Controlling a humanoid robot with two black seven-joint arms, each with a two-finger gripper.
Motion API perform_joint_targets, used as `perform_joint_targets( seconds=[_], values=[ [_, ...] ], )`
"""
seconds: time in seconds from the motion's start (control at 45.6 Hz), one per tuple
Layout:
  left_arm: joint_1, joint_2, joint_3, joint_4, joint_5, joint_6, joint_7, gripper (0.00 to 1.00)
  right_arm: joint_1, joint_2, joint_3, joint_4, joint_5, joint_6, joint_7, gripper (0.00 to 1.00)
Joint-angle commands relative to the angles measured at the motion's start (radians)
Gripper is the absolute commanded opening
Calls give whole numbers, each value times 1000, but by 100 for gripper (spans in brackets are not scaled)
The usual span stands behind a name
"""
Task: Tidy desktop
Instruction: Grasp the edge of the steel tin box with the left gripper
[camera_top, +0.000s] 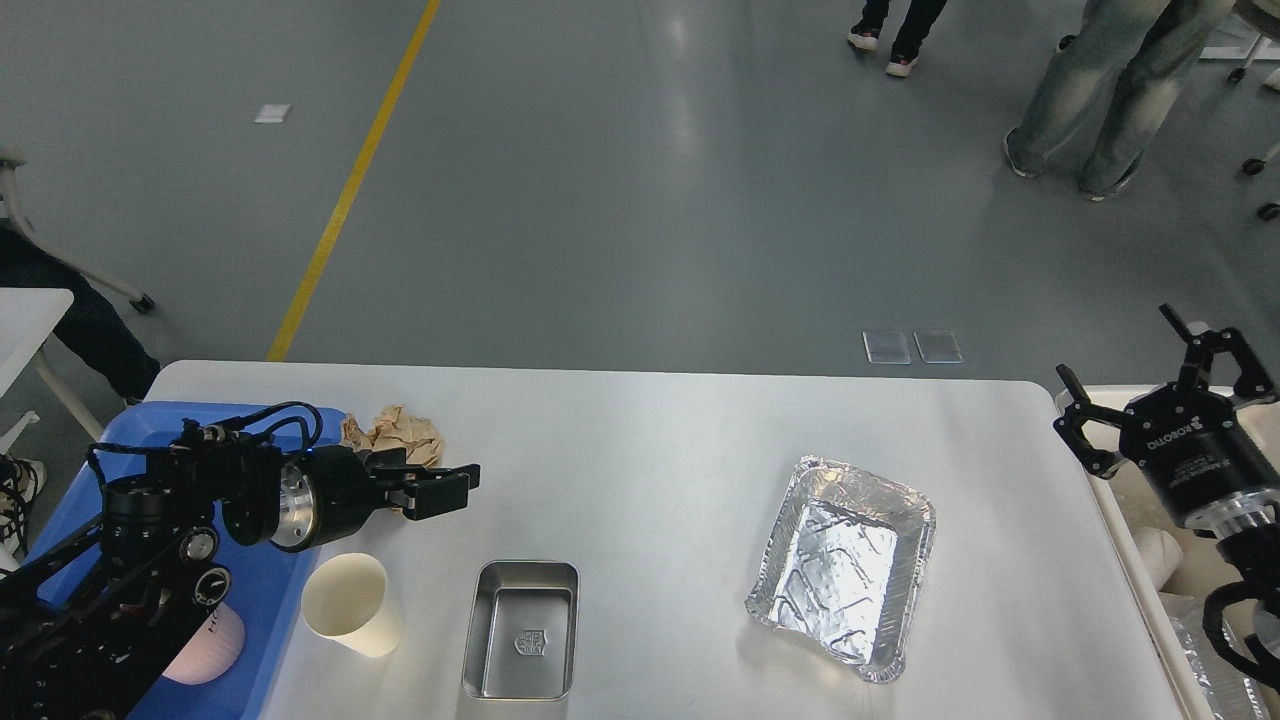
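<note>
The white desktop carries a crumpled brown paper ball, a cream paper cup, a small steel tray and a crinkled foil tray. My left gripper points right, well above the desktop just in front of the paper ball and above the cup. Its fingers look slightly apart and empty. My right gripper is open and empty. It hovers past the desktop's right edge.
A blue plastic tray sits at the left end, mostly hidden by my left arm. A pink mug shows partly in it. A beige bin stands beside the right edge. People walk on the floor at the far right.
</note>
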Motion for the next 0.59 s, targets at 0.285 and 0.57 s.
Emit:
perform_joint_targets(
  seconds=[0.285,0.57],
  values=[
    [12,-71,68,25,71,-6,-1,97,-3,2,1,1,0,2,5,100],
    [8,-71,119,41,108,-8,-1,96,-6,0,4,-1,0,2,6,100]
  ],
)
